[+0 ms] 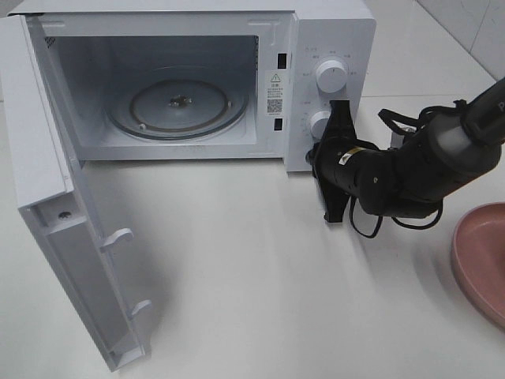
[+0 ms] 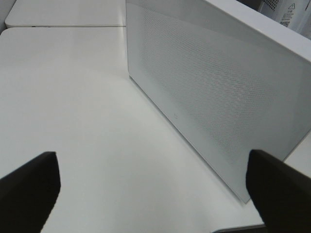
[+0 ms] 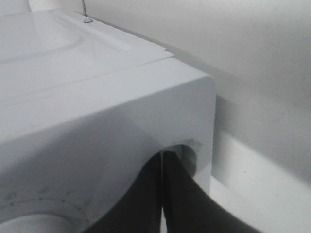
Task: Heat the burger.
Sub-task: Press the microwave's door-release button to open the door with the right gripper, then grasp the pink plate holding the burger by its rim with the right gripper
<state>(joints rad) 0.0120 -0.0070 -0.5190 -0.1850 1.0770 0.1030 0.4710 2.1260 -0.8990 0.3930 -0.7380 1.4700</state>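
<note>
The burger is shown in no view, so its place cannot be told. The right gripper (image 3: 164, 160) is closed together at the white microwave oven's (image 1: 339, 31) control panel (image 1: 331, 47). The left gripper (image 2: 150, 191) is held apart, empty, near the open door (image 1: 47, 197).

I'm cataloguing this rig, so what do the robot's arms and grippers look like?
The right arm is glossy black with a grey upper segment, loose black cables and a small pale label. The right gripper has slim dark fingers; the left gripper has tapered matte-black ones.
</note>
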